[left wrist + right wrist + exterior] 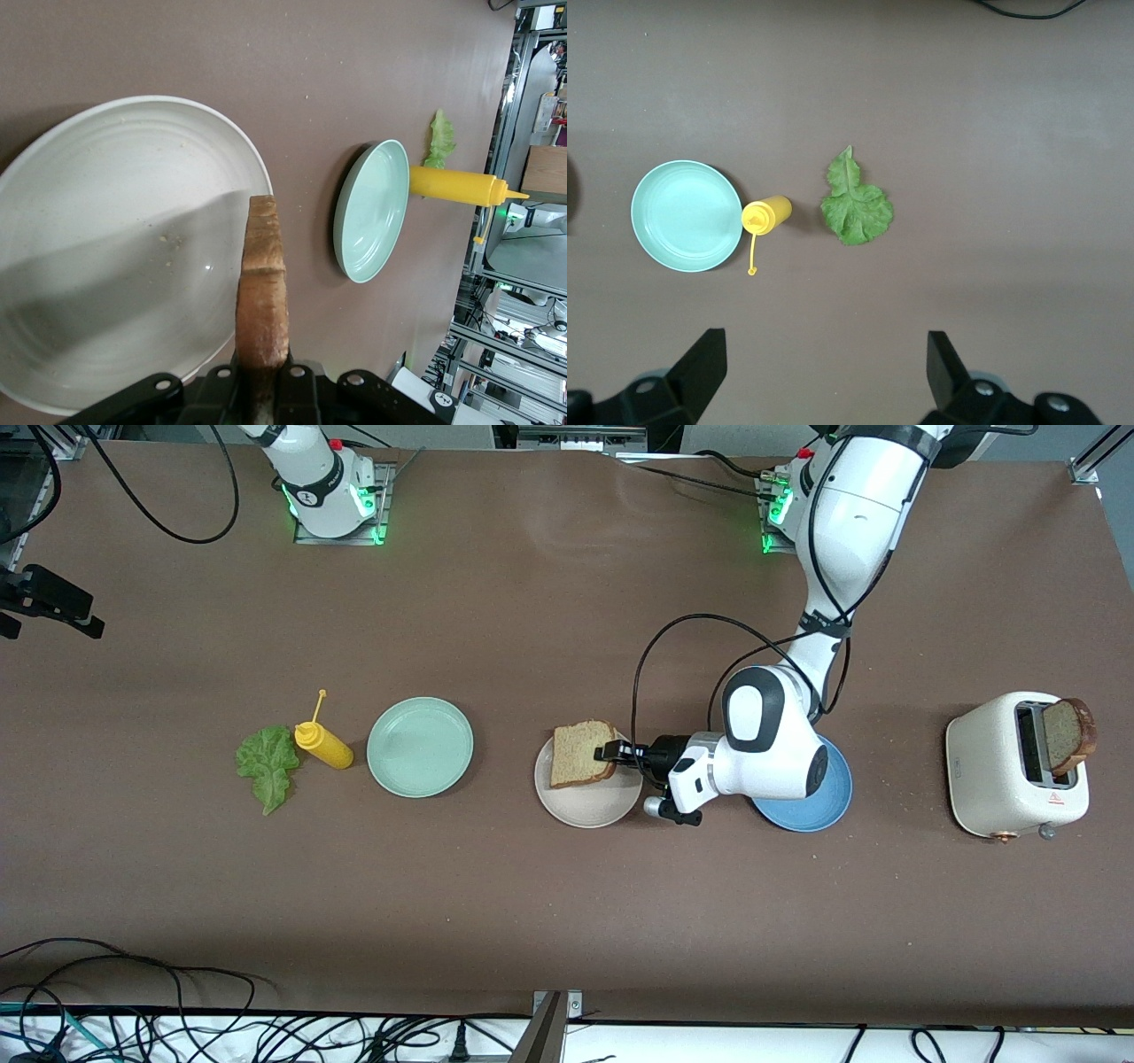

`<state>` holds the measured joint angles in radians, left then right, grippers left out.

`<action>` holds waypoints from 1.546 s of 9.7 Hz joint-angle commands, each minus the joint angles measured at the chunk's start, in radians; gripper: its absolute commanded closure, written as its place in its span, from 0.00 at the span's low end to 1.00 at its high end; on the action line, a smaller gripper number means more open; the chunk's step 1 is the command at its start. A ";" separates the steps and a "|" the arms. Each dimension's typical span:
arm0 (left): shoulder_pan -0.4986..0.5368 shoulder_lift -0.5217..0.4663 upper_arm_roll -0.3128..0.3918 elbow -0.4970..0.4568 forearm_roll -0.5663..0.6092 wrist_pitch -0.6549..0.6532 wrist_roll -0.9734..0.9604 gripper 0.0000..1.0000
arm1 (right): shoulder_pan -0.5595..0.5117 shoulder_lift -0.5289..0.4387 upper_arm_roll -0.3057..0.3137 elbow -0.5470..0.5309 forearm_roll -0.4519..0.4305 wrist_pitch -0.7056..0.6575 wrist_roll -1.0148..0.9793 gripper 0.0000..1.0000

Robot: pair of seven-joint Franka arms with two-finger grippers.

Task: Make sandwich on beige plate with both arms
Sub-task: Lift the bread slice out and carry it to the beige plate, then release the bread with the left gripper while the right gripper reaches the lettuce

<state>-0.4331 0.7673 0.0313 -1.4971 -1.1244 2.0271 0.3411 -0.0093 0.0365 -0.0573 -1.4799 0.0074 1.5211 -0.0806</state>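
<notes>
Lettuce (267,765) lies flat on the bench (532,912) toward the right arm's end, with a yellow sauce bottle (324,746) just beside it and a mint-green plate (420,747) next along. The right gripper (824,372) hangs high over this stretch, fingers (702,365) spread wide around nothing. At mid-bench sits the beige plate (585,806); over it the left gripper (613,751) — wrist bent low, forearm level above a blue plate (811,810) — pinches a bread slice (580,755) by its edge. A toaster (1010,766) with another slice (1067,735) poking up stands toward the left arm's end.
</notes>
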 commanded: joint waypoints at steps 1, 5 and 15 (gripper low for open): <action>-0.012 0.023 0.018 0.018 -0.026 0.005 0.025 1.00 | 0.000 -0.009 -0.003 0.001 0.016 -0.012 0.005 0.00; 0.000 0.023 0.024 0.020 0.101 0.005 0.133 0.03 | -0.009 0.008 -0.015 0.000 0.013 0.019 -0.018 0.00; 0.010 -0.046 0.099 0.029 0.344 -0.002 0.030 0.00 | 0.012 0.157 -0.012 -0.013 -0.010 -0.084 -0.005 0.00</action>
<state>-0.4228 0.7688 0.1180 -1.4617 -0.8792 2.0362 0.4216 -0.0015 0.2168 -0.0677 -1.4947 0.0050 1.4607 -0.0851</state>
